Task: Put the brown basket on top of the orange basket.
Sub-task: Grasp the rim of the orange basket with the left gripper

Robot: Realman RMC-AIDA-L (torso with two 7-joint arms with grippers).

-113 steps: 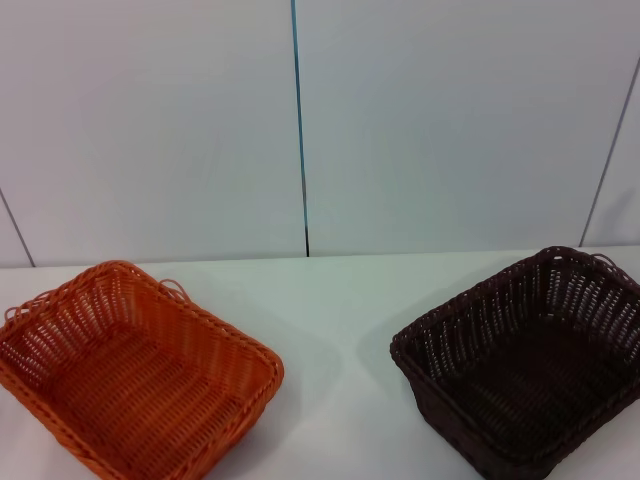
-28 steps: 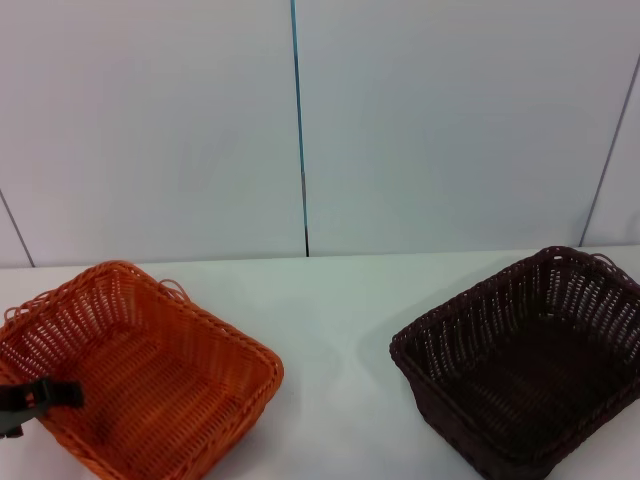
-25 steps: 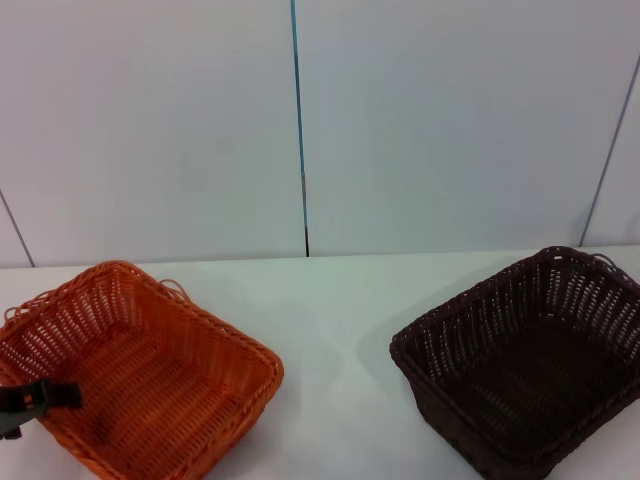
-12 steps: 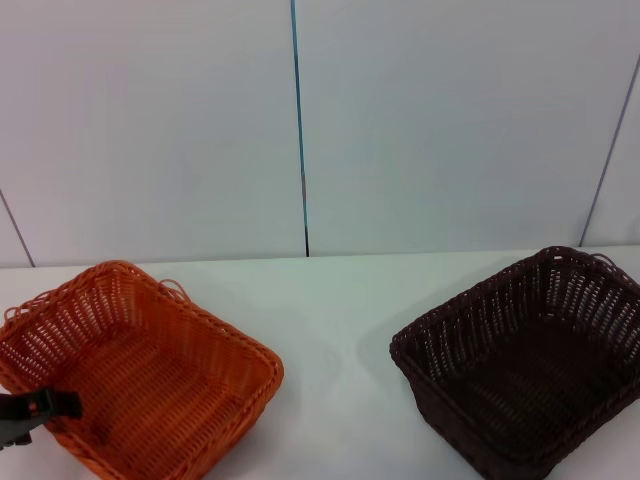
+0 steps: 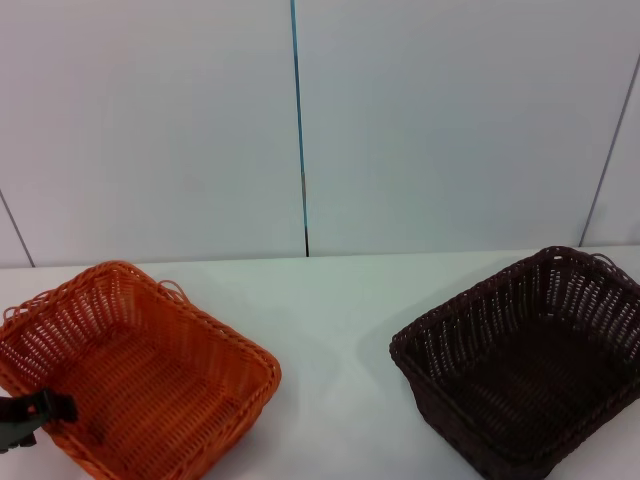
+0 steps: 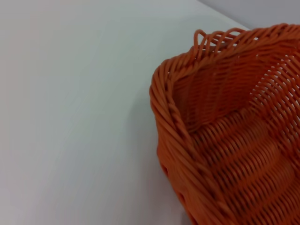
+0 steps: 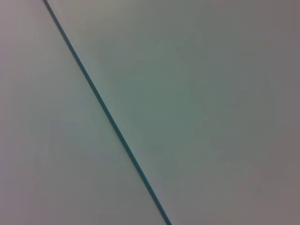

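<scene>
Head view: orange basket [image 5: 140, 375] and brown basket [image 5: 530, 360] well apart — left claw [image 5: 30, 415] at orange's rim.

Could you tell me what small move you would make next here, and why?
Probably close the left gripper on the orange basket's rim, since it is already there; the brown basket sits untouched on the robot's right, apart from the orange basket. The left gripper is at the orange basket's near left rim, and the right gripper is out of the head view.

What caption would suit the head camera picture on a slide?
Left gripper at the near left rim of the orange basket; the brown basket sits apart on the white table.
</scene>
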